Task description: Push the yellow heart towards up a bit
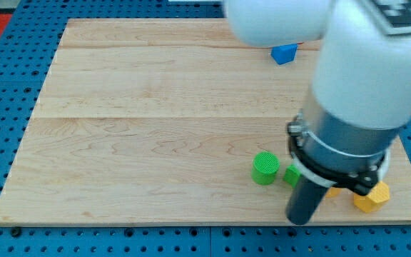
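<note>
The arm's white and grey body fills the view's right side. My rod ends at my tip [300, 220] near the board's bottom edge. A yellow block [372, 198], its shape partly hidden by the arm, lies just right of the rod at the bottom right; I cannot tell whether it is the heart. An orange sliver [332, 191] shows between the rod and the yellow block. A green cylinder [265, 168] stands left of the rod. A second green block [292, 175] is partly hidden behind the rod.
A blue block [285, 53] lies at the view's top, partly under the arm's white body. The wooden board [155, 121] rests on a blue pegboard table [6, 107]; its bottom edge is close below my tip.
</note>
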`<move>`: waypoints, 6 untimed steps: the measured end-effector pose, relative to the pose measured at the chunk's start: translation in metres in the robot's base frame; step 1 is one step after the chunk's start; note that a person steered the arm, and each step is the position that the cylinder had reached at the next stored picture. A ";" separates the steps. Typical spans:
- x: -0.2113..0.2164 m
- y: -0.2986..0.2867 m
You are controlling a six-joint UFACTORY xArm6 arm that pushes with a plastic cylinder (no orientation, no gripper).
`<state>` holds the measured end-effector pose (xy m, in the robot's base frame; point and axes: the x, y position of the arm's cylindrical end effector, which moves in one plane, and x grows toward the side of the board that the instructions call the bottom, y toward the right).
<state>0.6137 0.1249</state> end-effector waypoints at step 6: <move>-0.055 0.003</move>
